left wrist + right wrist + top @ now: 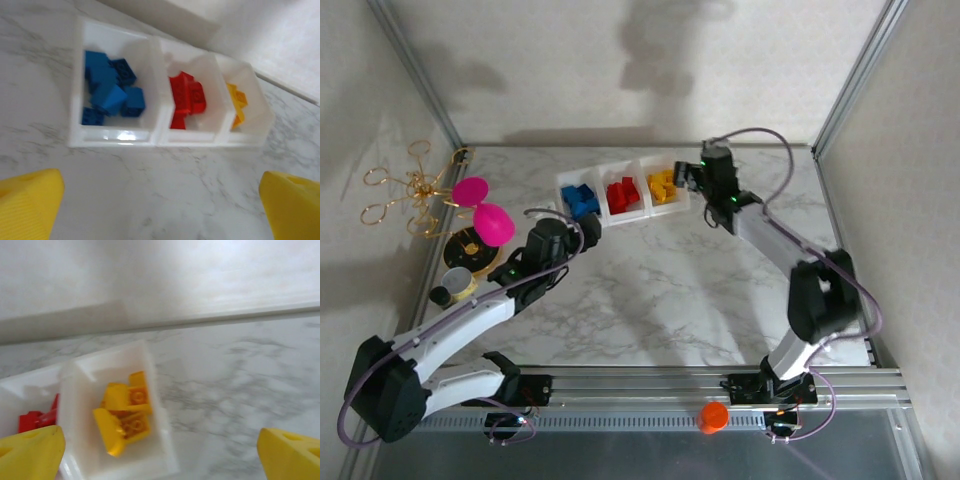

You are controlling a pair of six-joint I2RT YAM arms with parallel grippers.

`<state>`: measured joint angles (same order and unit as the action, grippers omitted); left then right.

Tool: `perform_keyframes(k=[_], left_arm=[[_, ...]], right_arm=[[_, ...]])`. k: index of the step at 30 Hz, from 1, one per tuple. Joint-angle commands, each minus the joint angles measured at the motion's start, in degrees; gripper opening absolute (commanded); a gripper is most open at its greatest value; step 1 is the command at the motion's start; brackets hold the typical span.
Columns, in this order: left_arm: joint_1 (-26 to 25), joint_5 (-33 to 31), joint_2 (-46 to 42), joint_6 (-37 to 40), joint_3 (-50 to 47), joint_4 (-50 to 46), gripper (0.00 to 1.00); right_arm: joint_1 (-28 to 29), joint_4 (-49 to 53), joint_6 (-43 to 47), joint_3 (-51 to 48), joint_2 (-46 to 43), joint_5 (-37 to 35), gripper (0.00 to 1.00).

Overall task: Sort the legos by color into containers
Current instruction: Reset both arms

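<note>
Legos (107, 92) in tray (115, 136), upper centre: likely light, stiff, slick; pinch flat sides. Left pincer (160, 210), right pincer (160, 452) apart, empty.

Yellow legos (124, 415) lie in a white compartment (86, 390), gripper (160, 450) spread wide.

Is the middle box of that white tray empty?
Not empty: the middle compartment of the tray holds piled red legos, between blue legos and yellow legos.

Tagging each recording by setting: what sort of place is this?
Probably a lab robot cell: a white marble-patterned tabletop enclosed by silver aluminium frame posts and plain pale wall panels.
</note>
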<state>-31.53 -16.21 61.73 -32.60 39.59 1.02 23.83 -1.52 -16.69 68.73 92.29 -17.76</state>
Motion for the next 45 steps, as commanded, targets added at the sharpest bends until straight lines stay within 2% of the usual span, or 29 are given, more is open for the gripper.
perform_keyframes(k=[1,6,9,13,15,18,19,21,22,23,24,26,28,29,31,45], left_arm=[[1.73,-11.94,-3.8,6.62,-4.13,5.81,1.0],[8.23,-22.37,-5.28,14.08,-11.38,15.81,1.0],[13.88,-24.93,-6.72,18.39,-19.27,28.87,1.0],[23.14,-18.89,-4.67,19.44,-25.26,37.04,1.0],[26.15,-10.37,-1.66,21.51,-29.82,48.78,1.0],[27.48,-4.54,6.54,21.74,-33.63,64.66,1.0],[27.4,-3.18,9.13,22.37,-32.85,65.85,1.0],[27.42,-0.89,13.31,23.93,-29.9,65.73,1.0],[27.33,0.25,15.11,25.76,-29.83,68.51,1.0],[27.52,0.92,17.46,26.21,-30.47,72.96,1.0],[28.09,1.98,19.24,25.62,-30.12,73.26,1.0],[28.28,4.17,23.86,26.3,-31.76,80.4,1.0],[28.19,5.61,26.36,27.19,-32.06,83.02,1.0],[28.19,5.34,26.39,27.1,-30.88,80.79,1.0],[28.03,4.23,26.42,27.03,-27.5,74.54,1.0],[27.13,3.11,26.42,27.68,-27.25,73.96,1.0]], right_arm=[[-4.03,-4.71,-1.33,-10.38,-5.19,-8.98,0.99],[-8.33,-16.75,2.74,-27.65,-11.12,-16.94,0.99],[-9.16,-26.46,6.59,-35.84,-12.43,-21.15,0.99],[-12.25,-39.32,8.94,-43.28,-11.25,-16.66,0.99],[-13.72,-47.44,10.64,-46.56,-9.96,-12.31,0.98],[-15.4,-54.55,13.61,-49.57,-10.38,-5.72,0.99],[-15.63,-57.71,15.08,-50.74,-10.01,-5.29,0.99],[-18.68,-64.85,16.25,-53.55,-9.78,1.9,0.99],[-20.84,-63.89,14.51,-53.41,-9.65,5.35,0.99],[-22.93,-67.37,12.84,-55.69,-8.53,7.85,0.99],[-24.16,-72.85,11.79,-58.25,-6.94,9.75,0.99],[-24.71,-82.8,12.43,-61.19,-3.45,12.84,0.99],[-24.63,-73.58,13.25,-57.54,-4.47,14.05,0.99],[-23.48,-72.49,14.15,-56.43,-3.97,12.2,0.99],[-22.87,-72.21,14.57,-56.2,-3.85,11.25,0.99],[-22.54,-71.65,14.84,-55.84,-3.78,11.34,0.99]])
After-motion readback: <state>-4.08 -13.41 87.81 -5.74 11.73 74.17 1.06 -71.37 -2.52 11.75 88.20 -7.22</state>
